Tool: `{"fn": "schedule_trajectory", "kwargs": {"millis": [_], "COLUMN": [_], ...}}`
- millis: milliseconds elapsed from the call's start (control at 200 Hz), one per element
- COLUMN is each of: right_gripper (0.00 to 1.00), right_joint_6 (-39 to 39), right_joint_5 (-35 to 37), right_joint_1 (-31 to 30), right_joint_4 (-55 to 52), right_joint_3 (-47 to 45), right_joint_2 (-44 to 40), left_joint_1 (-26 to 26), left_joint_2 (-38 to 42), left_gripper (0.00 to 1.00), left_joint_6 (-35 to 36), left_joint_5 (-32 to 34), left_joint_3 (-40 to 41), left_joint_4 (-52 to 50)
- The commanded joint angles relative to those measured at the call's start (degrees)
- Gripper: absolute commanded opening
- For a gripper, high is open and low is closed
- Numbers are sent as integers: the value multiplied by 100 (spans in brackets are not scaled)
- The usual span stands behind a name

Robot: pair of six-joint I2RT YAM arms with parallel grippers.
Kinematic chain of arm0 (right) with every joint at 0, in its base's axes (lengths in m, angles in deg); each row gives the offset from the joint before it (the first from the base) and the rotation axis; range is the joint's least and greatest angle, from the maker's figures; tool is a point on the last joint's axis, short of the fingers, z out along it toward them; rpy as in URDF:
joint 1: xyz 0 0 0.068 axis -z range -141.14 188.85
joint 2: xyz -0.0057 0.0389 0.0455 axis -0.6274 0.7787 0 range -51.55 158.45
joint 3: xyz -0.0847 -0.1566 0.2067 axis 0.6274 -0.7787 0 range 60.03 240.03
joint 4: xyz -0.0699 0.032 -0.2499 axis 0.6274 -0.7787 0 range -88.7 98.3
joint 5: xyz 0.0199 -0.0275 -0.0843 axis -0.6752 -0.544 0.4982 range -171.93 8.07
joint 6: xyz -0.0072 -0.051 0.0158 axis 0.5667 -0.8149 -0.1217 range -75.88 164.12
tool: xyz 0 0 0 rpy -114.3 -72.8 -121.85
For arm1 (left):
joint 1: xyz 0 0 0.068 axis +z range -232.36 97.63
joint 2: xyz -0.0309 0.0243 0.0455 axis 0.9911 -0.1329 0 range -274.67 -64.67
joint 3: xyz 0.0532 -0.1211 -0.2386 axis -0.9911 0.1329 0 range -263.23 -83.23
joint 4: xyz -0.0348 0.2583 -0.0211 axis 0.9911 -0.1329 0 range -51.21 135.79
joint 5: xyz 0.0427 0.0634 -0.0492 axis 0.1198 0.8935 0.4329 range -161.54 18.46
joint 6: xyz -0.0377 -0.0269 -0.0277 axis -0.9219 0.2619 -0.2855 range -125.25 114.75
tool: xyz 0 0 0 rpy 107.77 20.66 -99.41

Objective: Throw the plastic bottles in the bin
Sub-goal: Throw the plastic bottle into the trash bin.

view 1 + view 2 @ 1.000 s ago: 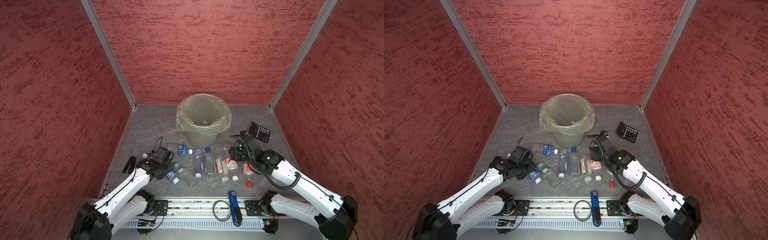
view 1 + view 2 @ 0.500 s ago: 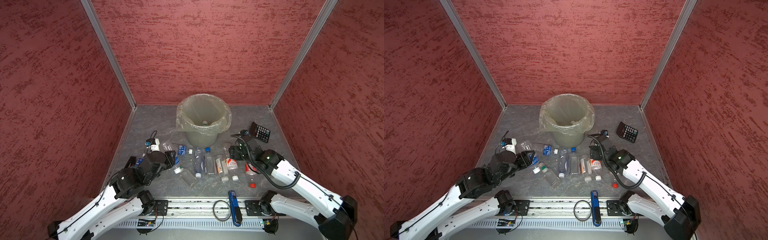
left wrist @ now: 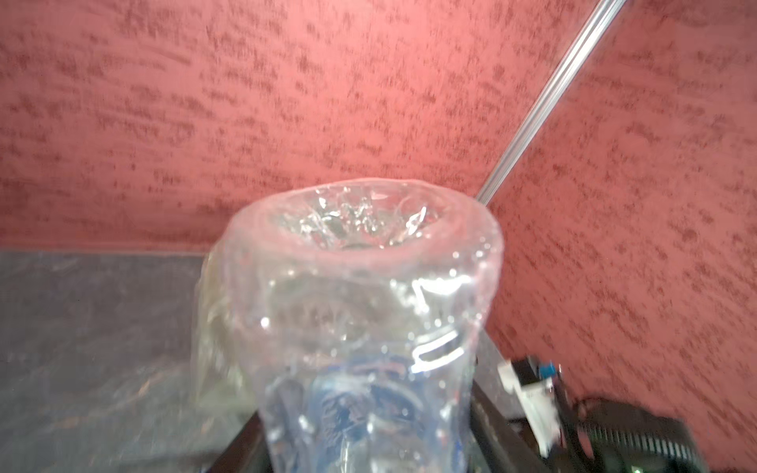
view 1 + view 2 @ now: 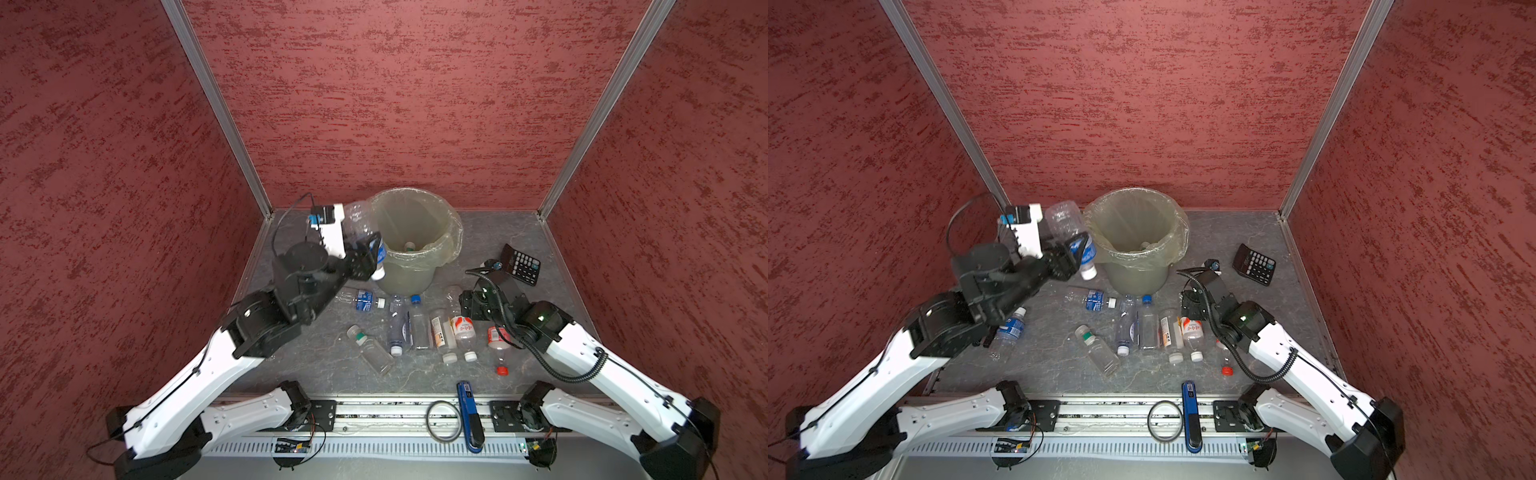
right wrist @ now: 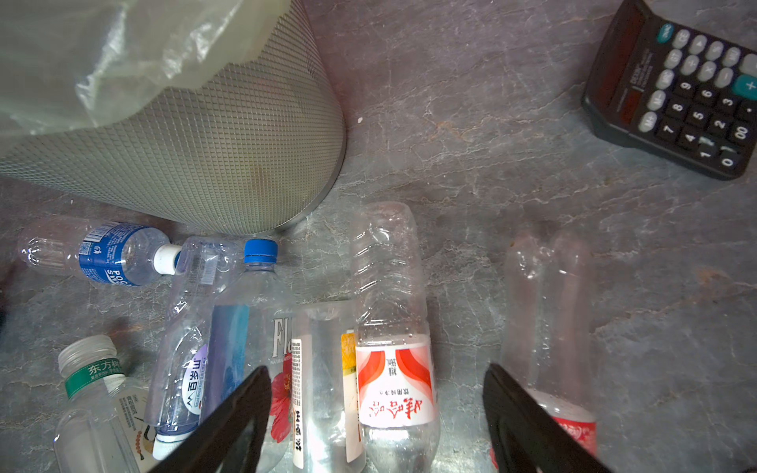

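Bottle (image 3: pixel 352 311) in left wrist view blurred, cap end past the picture's edge.

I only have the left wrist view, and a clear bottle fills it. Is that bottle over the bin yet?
Observer: Not quite. In a top view the left gripper holds the blue-labelled bottle cap down beside the bin, seemingly just outside its rim on the left arm's side.
Operator: Anything in the bin?
Observer: Yes, at least one bottle inside lies at the bottom.
Operator: And the other arm?
Observer: The right gripper is open, poised over the red-and-white-labelled bottle lying on the table.
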Motion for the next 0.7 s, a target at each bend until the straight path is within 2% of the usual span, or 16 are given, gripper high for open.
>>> {"fn": "schedule_trajectory", "kwargs": {"millis": [0,35,145,195,321,536,696], "right_gripper": [82,82,83,83,84,85,85], "right_joint_6": [84,90,133,137,150,358,651], "right_joint_5": [75,65,112,168,250,404,460], "right_joint_1": [54,56,53,58,68,118,421], "right_joint_4": [45,45,-100,-178,-295,-586,-883], "right_joint_3": [170,178,229,218,193,156,-36], "right_joint_2": [27,27,-72,-189,-381,-224,13], "left_joint_1": [771,951,1111,1069,1042,851,864], "left_joint_2": [-1223,-1654,-2669,-2711,-2277,-1638,-913], "left_gripper": [69,80,100,100,99,99,99], "left_joint_6": [379,352,191,212,263,621,581], "left_joint_5": [-1356,-1698,-2058,-2055,-1799,-1542,-1507], "left_joint_3": [-922,-1295,-2529,-2585,-2125,-2012,-1101], "left_joint_4": [705,782,212,201,543,134,38]}}
